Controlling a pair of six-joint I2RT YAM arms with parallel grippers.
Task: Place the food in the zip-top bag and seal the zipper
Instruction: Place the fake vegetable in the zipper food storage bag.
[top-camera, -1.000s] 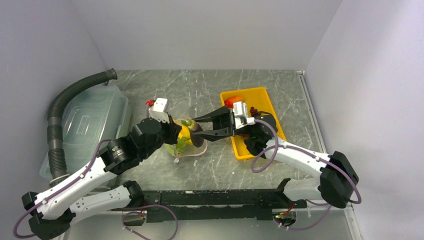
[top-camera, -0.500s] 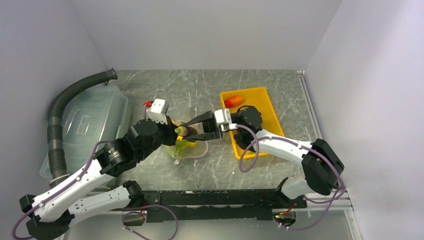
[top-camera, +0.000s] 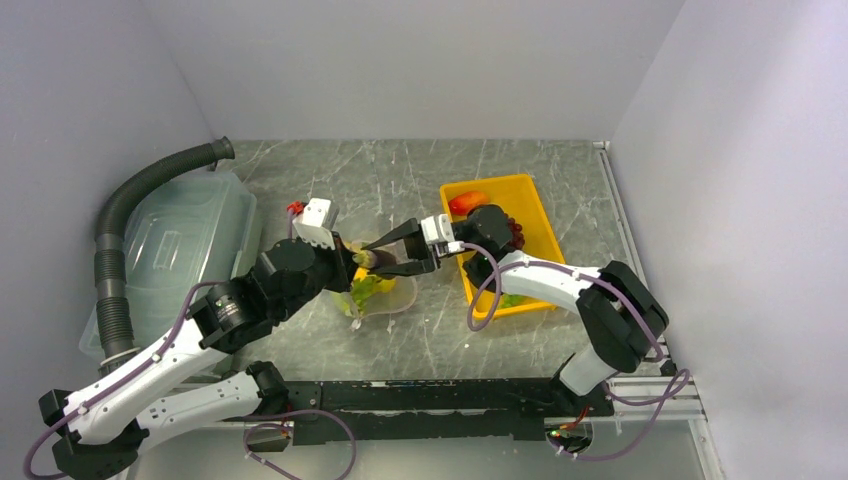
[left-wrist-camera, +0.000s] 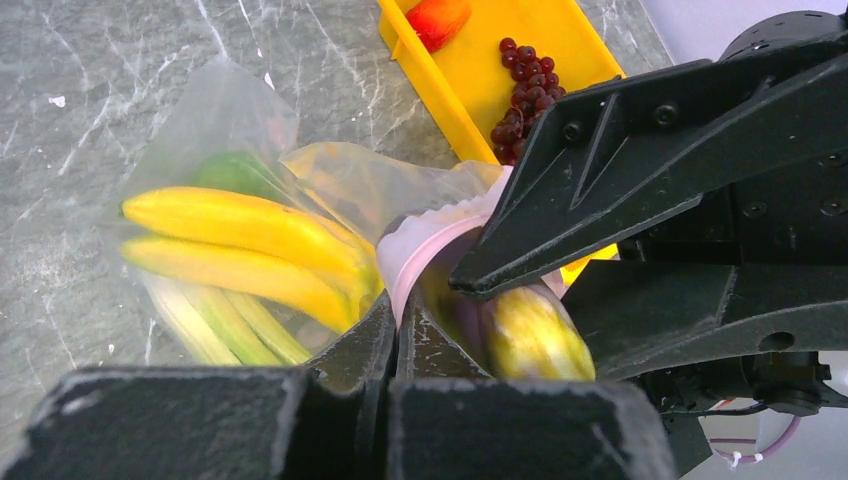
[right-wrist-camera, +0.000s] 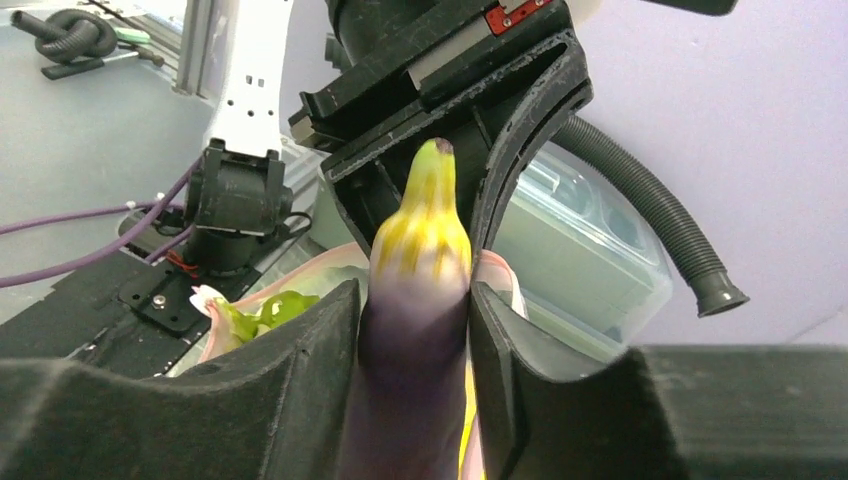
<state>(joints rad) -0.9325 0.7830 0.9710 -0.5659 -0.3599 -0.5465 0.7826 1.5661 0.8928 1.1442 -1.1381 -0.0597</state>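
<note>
The clear zip-top bag (left-wrist-camera: 225, 100) lies on the table with yellow bananas (left-wrist-camera: 240, 225), pale green leek (left-wrist-camera: 215, 320) and a green round fruit (left-wrist-camera: 232, 170) inside. My left gripper (left-wrist-camera: 398, 305) is shut on the pink zipper (left-wrist-camera: 420, 245), holding the mouth up. A purple eggplant (right-wrist-camera: 425, 230) with a yellow-green cap is clamped in my right gripper (right-wrist-camera: 413, 295), its cap end at the bag's mouth (top-camera: 368, 260). Dark grapes (left-wrist-camera: 525, 75) and a red-orange fruit (left-wrist-camera: 437, 15) lie in the yellow tray (top-camera: 535, 205).
A translucent lidded bin (top-camera: 180, 240) stands at the left with a grey corrugated hose (top-camera: 125, 205) curving over it. Walls close in the back and both sides. A black rail (top-camera: 430, 400) runs along the near edge.
My right gripper has moved left with the eggplant, bringing its cap end to the bag's mouth. The left gripper has kept its hold on the zipper.
</note>
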